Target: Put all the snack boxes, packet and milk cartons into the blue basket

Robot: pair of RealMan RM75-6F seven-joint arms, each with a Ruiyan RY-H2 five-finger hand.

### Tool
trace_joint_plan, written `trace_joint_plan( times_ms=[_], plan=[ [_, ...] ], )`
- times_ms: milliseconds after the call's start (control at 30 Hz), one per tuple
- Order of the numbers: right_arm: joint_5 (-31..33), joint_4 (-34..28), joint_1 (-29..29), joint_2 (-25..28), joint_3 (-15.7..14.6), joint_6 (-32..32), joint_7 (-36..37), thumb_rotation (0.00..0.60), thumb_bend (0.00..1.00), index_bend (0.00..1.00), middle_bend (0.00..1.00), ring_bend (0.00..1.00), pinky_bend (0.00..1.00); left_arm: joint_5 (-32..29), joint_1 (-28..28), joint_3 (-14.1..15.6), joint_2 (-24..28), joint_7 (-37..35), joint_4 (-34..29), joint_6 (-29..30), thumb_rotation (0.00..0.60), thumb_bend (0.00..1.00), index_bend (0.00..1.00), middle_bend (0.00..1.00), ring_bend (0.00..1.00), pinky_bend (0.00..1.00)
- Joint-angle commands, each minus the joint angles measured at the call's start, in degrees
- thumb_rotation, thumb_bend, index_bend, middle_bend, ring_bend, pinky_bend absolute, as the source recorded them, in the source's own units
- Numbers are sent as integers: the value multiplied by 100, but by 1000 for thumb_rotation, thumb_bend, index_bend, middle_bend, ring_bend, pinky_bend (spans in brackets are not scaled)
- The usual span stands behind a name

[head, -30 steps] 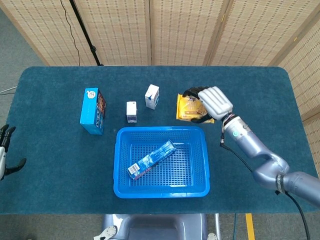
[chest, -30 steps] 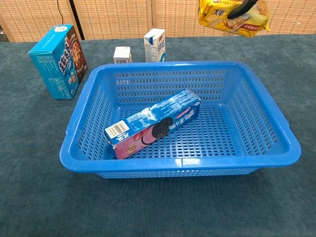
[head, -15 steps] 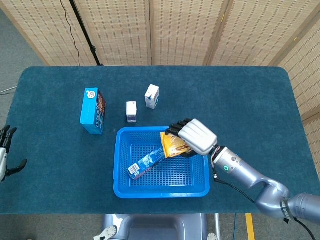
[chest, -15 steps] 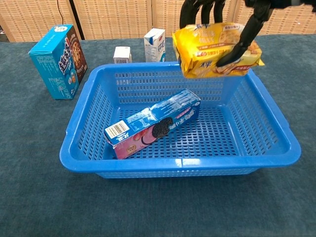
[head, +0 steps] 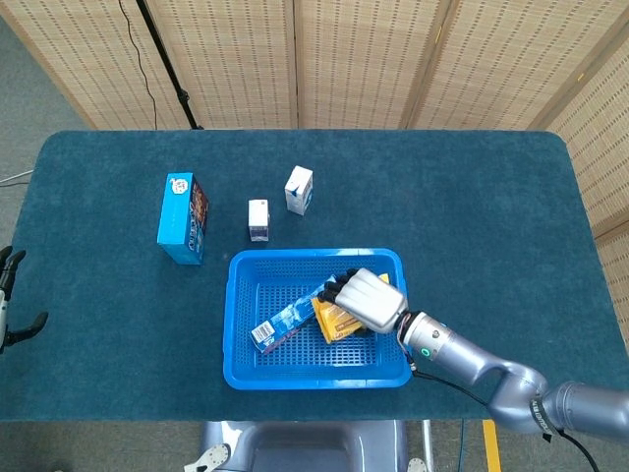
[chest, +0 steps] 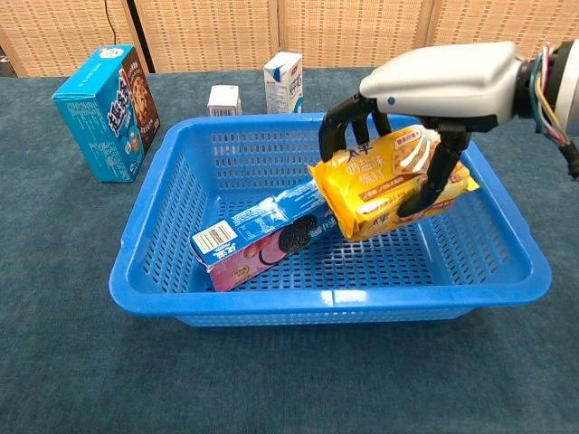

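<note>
The right hand (chest: 425, 99) is down inside the blue basket (chest: 145, 262) with its dark fingers (chest: 336, 122) curled around the yellow snack packet (chest: 384, 185), gripping it from above; the packet hangs tilted, its lower edge low over the basket floor, though whether it touches the mesh cannot be told from either view. From the head view the hand's pale back (head: 369, 298) covers only part of the packet (head: 332, 321), a broad yellow strip showing along the hand's lower-left side. Just beside it, lying on the basket floor at a slant, is the long blue cookie box (chest: 276, 237), its barcode end toward the near left corner; the packet's left edge overlaps the box's far end in the chest view, so contact there is hard to judge. Outside the basket, on the teal table (head: 98, 295), the tall blue snack box (head: 182, 217) stands upright to the left, and two milk cartons stand behind the basket's far rim: the small carton (head: 258, 219) and the larger carton (head: 299, 189), near each other but apart. At the far left frame edge the left hand (head: 10, 305) is mostly cut off; only a few dark fingers show, apparently spread and holding nothing.
</note>
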Motion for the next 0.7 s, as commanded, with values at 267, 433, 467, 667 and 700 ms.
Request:
trace_joint_plan(
  times_ms=[267, 433, 467, 667, 700],
  plan=[
    [-649, -193, 228, 64, -470, -284, 435, 600, 528, 407, 490, 477, 523, 39, -22, 39, 41, -32, -34, -86, 600, 238, 0, 0, 0, 0],
    [-463, -62, 64, -88, -344, 30, 349, 600, 0, 88, 256, 280, 500, 53, -9, 38, 40, -65, -17, -60, 600, 238, 0, 0, 0, 0],
    [-389, -112, -4, -116, -283, 164, 326, 600, 0, 65, 210, 228, 461, 60, -13, 43, 38, -67, -15, -71, 600, 238, 0, 0, 0, 0],
    [-351, -375, -153, 17, -220, 488, 523, 600, 0, 22, 2, 1, 157, 109, -37, 73, 9, -18, 35, -101, 600, 238, 0, 0, 0, 0],
    [-358, -424, -152, 84, -242, 465, 581, 600, 0, 16, 0, 0, 143, 111, -39, 80, 1, -4, 39, -107, 600, 238, 0, 0, 0, 0]
  ],
)
